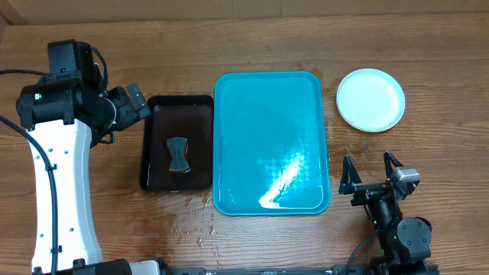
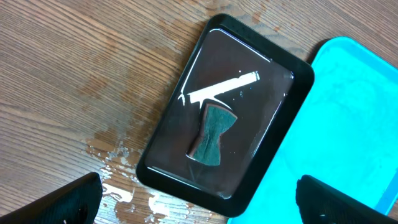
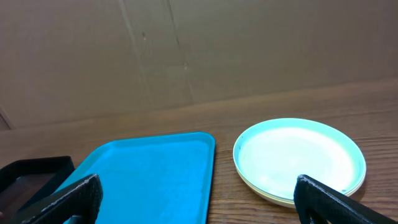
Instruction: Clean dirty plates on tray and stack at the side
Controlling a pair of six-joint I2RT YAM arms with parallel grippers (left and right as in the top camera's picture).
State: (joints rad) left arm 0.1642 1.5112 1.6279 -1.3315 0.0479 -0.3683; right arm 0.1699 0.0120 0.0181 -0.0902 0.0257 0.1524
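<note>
Pale plates [image 1: 370, 99] sit stacked beside the teal tray [image 1: 271, 143].

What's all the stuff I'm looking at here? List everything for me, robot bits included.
teal tray: one, teal-blue, middle of the table, nothing on it.
black tray: one, black, right beside the teal tray's left edge, looks wet inside.
sponge: one, dark green, hourglass-shaped, lying in the black tray.
plates: one stack, exact count unclear, pale mint-white on top, on the table off the teal tray's far right corner.
water drops: scattered, clear, on the table in front of the black tray.
table: one, brown wood.
left gripper: one, black, open, empty, left of the black tray.
right gripper: one, black, open, empty, right of the teal tray's near corner.
</note>
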